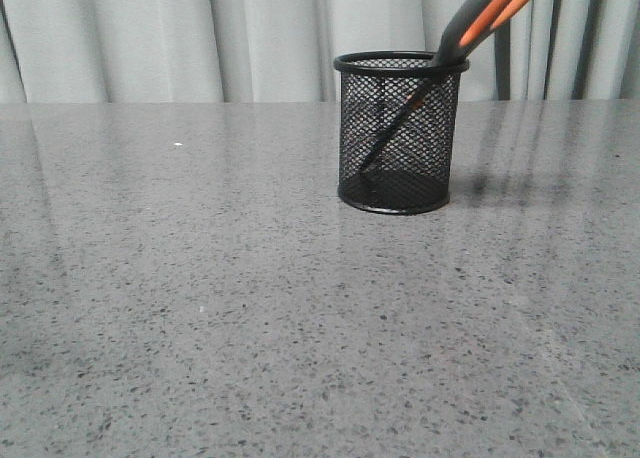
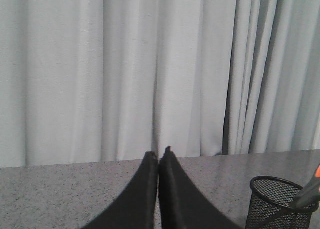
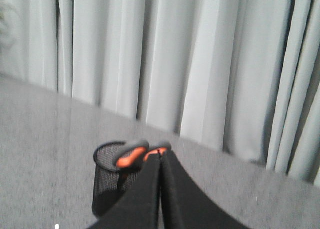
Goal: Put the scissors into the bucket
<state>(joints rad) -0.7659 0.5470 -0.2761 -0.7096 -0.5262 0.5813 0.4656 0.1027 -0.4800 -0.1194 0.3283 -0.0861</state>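
The black mesh bucket point(image 1: 400, 138) stands upright on the grey table. The scissors point(image 1: 480, 18) stand in it, blades down to the base and leaning on the right rim, with the grey and orange handles sticking out up and to the right. No gripper shows in the front view. My left gripper point(image 2: 159, 151) is shut and empty, and the bucket point(image 2: 277, 204) is off to its side. My right gripper point(image 3: 161, 153) is shut with nothing between the fingers. It is back from the bucket point(image 3: 107, 184), and the scissors' handles point(image 3: 131, 156) show just beyond its tips.
The grey speckled table point(image 1: 200, 298) runs back to a pale curtain point(image 1: 200, 38) behind the bucket. Nothing else stands on the table in view.
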